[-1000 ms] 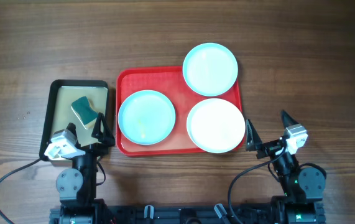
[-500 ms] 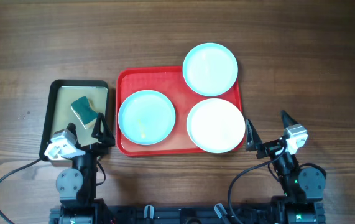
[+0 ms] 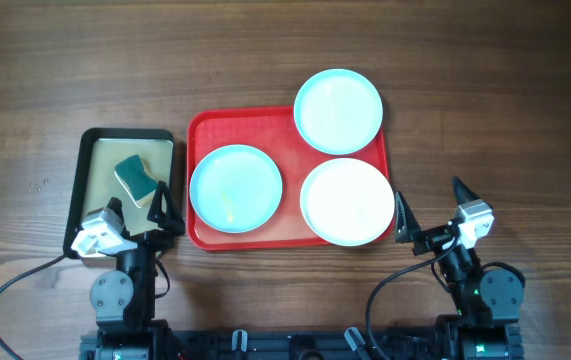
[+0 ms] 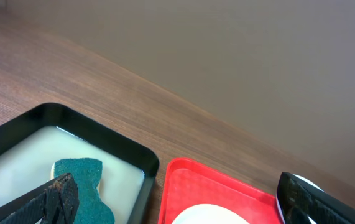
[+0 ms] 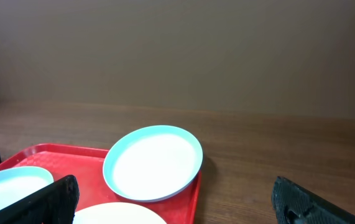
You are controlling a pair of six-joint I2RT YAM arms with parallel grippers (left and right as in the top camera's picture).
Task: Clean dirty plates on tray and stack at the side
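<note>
1. Nothing has shifted since a second ago: both arms and every dish sit where they were.
2. From overhead, the red tray (image 3: 235,125) lies mid-worktop with its long axis running left to right.
   - A left light-blue plate (image 3: 235,188) sits flat in its left half, with a faint yellowish mark near its near edge.
   - The white plate (image 3: 348,201) fills the near right corner, its edge reaching the right rim.
   - A far light-blue plate (image 3: 338,111) straddles the far rim near the right corner, partly off the tray.
3. Just left of the red tray is a black-rimmed tray (image 3: 125,132), its long axis running near to far. A teal sponge (image 3: 135,178) lies on its beige inside.
4. The left gripper (image 3: 140,208) hovers over the near end of that smaller tray. The right gripper (image 3: 430,203) hangs just right of the red tray's near right corner. Black cables (image 3: 15,280) trail by both bases.
5. The worktop (image 3: 65,60) is dark brown wood, its grain running left to right.
6. In the left wrist view the jaws stand wide apart and hold nothing. The sponge and the red tray's corner show between them.
7. In the right wrist view the jaws are also spread wide and empty. The far plate sits tilted on the rim ahead, and a plain grey-brown wall (image 5: 177,50) stands behind.
</note>
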